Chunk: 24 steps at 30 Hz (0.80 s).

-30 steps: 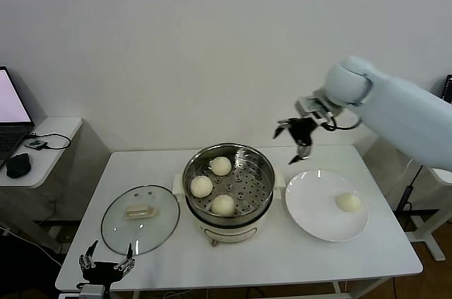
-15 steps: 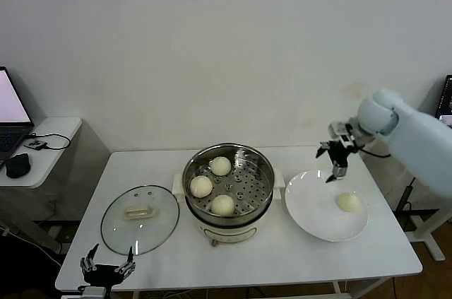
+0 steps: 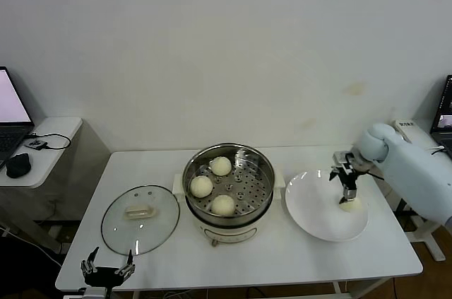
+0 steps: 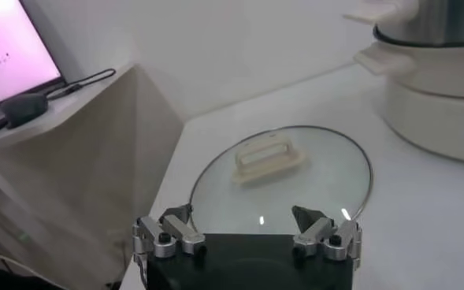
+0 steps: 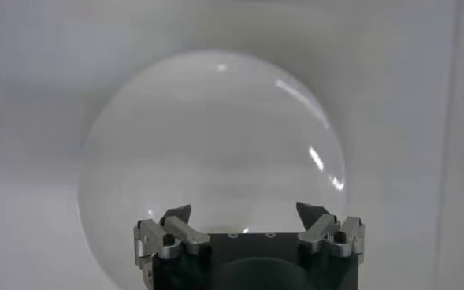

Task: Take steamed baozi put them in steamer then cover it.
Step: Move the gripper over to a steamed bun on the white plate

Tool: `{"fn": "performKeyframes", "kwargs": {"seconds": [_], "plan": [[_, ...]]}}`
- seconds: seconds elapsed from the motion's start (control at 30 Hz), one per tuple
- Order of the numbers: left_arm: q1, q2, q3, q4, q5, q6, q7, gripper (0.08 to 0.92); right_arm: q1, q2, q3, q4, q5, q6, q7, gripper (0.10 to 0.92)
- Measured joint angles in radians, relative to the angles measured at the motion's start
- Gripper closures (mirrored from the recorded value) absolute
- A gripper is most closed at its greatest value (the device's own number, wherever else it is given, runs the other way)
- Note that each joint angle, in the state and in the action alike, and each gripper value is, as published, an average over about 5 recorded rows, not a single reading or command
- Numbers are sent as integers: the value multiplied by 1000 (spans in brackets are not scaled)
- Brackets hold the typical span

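Note:
The steamer [image 3: 233, 230] stands mid-table with three steamed baozi [image 3: 201, 186] on its perforated tray. One more baozi [image 3: 350, 205] lies on the right part of a white plate [image 3: 314, 207]. My right gripper [image 3: 347, 184] hangs open just above that baozi, fingers pointing down; its wrist view shows the plate [image 5: 216, 134] beyond the open gripper [image 5: 243, 213], with nothing between the fingers. The cover [image 3: 140, 220] lies flat on the table left of the steamer. My left gripper [image 3: 107, 269] waits open at the table's front left corner, the cover [image 4: 279, 181] just ahead of it.
A side desk [image 3: 49, 136] with a laptop and a mouse stands off the table's left end. The steamer's cream base [image 4: 436, 94] rises beyond the cover in the left wrist view. A wall runs behind the table.
My right arm has swung from above the steamer's back right, rightward and down onto the plate, still moving over the last baozi. The left arm has not moved.

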<state>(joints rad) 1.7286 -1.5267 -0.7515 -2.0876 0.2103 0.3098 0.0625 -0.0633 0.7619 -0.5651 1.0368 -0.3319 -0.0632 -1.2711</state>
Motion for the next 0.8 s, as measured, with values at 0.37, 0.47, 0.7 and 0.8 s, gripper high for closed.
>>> {"fn": "performKeyframes", "kwargs": {"seconds": [0.37, 0.47, 0.7, 0.8], "plan": [[-7, -3, 0, 15, 1, 1, -1, 177, -47, 26, 41, -72, -69, 25, 35, 203], [-6, -2, -1, 20, 2, 1, -3, 177, -57, 30, 53, -89, -84, 28, 49, 203], [-9, -2, 0, 26, 5, 1, -4, 177, -72, 36, 71, -119, -111, 33, 73, 203], [-11, -4, 1, 29, 6, 1, -3, 177, -74, 41, 75, -130, -118, 36, 80, 203]]}}
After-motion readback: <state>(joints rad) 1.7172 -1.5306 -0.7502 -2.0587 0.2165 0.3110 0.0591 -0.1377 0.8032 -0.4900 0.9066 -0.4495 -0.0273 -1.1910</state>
